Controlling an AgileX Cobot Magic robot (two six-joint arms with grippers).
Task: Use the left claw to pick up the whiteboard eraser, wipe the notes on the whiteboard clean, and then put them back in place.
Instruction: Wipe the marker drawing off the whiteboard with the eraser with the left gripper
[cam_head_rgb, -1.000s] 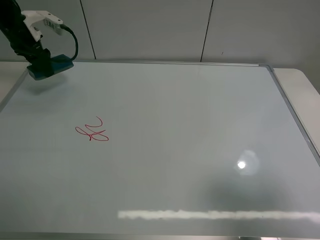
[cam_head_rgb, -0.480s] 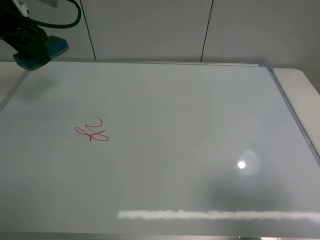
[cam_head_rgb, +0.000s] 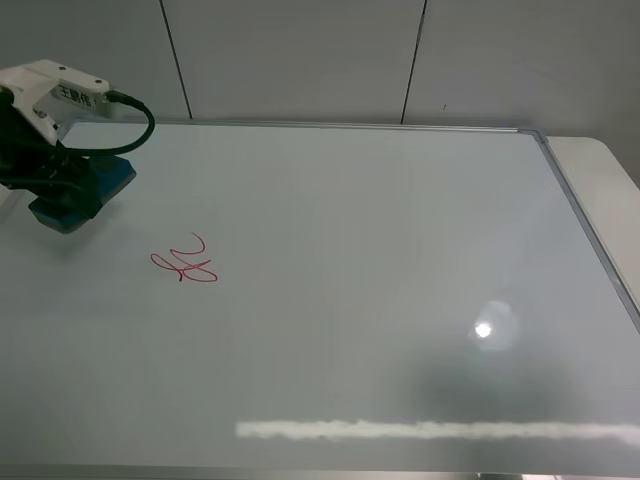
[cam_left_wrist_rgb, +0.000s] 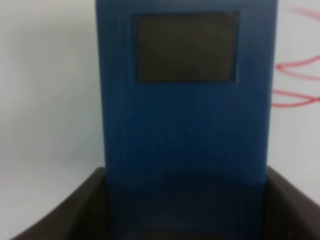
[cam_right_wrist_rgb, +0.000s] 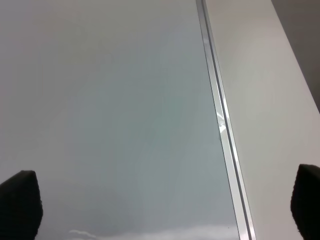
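The left claw (cam_head_rgb: 75, 195) is clamped on the eraser (cam_head_rgb: 112, 180), which hangs low over the board's (cam_head_rgb: 350, 220) left side, near the notes (cam_head_rgb: 185, 262) but short of them (whether the felt touches the surface, I cannot tell). The pick-up looks done, so wiping is the step in hand. The next move likely calls for pressing the felt flat and sweeping across the red loops. The right claw (cam_right_wrist_rgb: 160, 200) gapes wide.

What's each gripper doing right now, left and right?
Left claw: shut on the whiteboard eraser.
Right gripper: open, empty, over the whiteboard.
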